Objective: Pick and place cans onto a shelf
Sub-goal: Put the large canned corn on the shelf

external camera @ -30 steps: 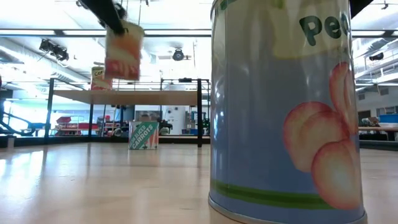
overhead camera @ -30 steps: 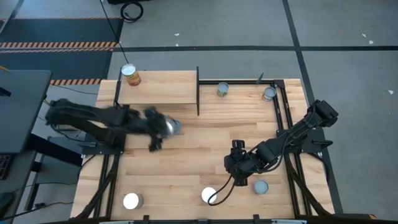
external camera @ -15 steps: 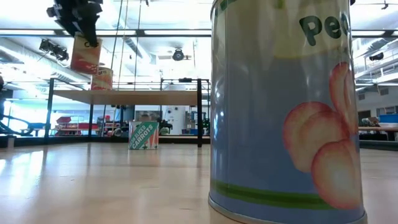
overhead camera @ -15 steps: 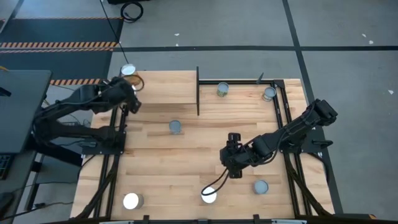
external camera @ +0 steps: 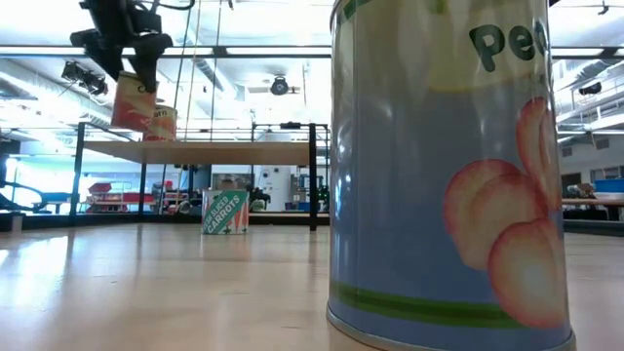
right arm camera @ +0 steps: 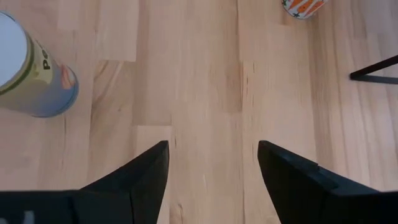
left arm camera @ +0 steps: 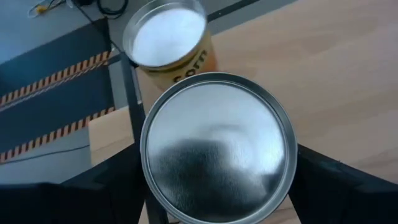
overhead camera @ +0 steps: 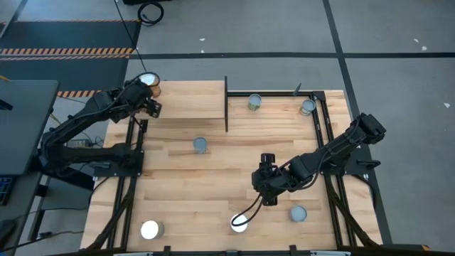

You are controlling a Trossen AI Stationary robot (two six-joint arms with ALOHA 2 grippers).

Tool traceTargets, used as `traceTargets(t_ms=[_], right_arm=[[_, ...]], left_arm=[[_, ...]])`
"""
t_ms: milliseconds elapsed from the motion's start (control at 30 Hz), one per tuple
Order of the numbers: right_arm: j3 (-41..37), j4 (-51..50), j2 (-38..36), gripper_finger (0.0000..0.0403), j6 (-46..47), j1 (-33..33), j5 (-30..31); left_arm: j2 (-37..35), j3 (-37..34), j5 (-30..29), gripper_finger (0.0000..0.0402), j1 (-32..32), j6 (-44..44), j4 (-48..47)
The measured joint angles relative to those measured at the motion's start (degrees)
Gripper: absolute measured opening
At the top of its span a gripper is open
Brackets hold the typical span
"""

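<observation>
My left gripper (overhead camera: 147,105) is shut on a can with an orange-red label (external camera: 132,97) over the left end of the shelf (overhead camera: 188,99). The can's silver top fills the left wrist view (left arm camera: 217,146). A yellow corn can (overhead camera: 148,81) stands on the shelf's far left corner, just behind the held can. My right gripper (overhead camera: 266,181) is open and empty over the table's middle right, its fingers apart above bare wood (right arm camera: 211,168). My left gripper pinches the can's side wall just below its top rim (left arm camera: 146,177) between its two fingers (left arm camera: 118,186), one on each side. The fingers come from above, pointing down. The can hangs a little tilted, clear of the shelf board (external camera: 205,151).
Loose cans stand on the table: one at the middle (overhead camera: 200,145), two at the far right (overhead camera: 254,102) (overhead camera: 307,107), three along the near edge (overhead camera: 150,229) (overhead camera: 239,222) (overhead camera: 298,213). A peach can (external camera: 448,175) fills the low view. The shelf's black upright (overhead camera: 226,103) bounds its right end.
My left gripper has carried the orange-red can from over the table's middle toward the far left, up over the shelf's left end beside the corn can, and stays shut on it. My right gripper has shifted slightly toward the far left.
</observation>
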Motion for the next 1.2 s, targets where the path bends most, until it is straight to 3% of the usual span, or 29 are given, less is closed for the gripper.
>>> traceTargets(t_ms=[467,1200], right_arm=[[0.0,0.0,0.0,0.0254,0.4,0.5,-0.5],[0.0,1.1,0.0,0.0254,-0.1,0.8,-0.6]], left_arm=[[-0.1,-3.8,4.2,0.0324,7.5,-2.2,4.2],[-0.1,-3.8,8.5,0.0348,9.9,-6.8,4.8]])
